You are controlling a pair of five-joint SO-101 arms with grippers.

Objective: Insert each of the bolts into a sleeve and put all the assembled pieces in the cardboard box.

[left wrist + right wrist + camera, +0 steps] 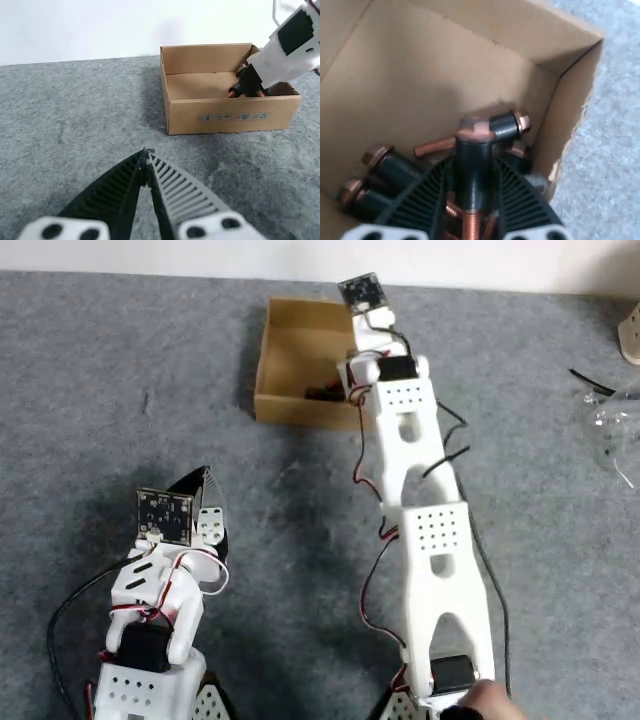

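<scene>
A: What's around?
B: A cardboard box (295, 350) sits far centre on the grey mat (120, 390). Several assembled pieces (382, 167) are heaped at its right end. Loose cables (605, 400) lie far right, well apart from the box.

A: Arm poses?
B: The right arm (425, 530) is stretched far. The right gripper (472, 162) is down inside the box's right end, its jaws clamped on a black sleeve (474, 172) with a copper bolt (476, 129) through it, held above the heap. Can't tell if it touches the heap. The left arm (150, 630) is folded near left. The left gripper (145, 156) is above the mat, jaws pressed together with nothing between them.

A: Edges, room?
B: The box's near and right walls stand just beside the right gripper. Flat mat runs from the left gripper to the box's near wall.
</scene>
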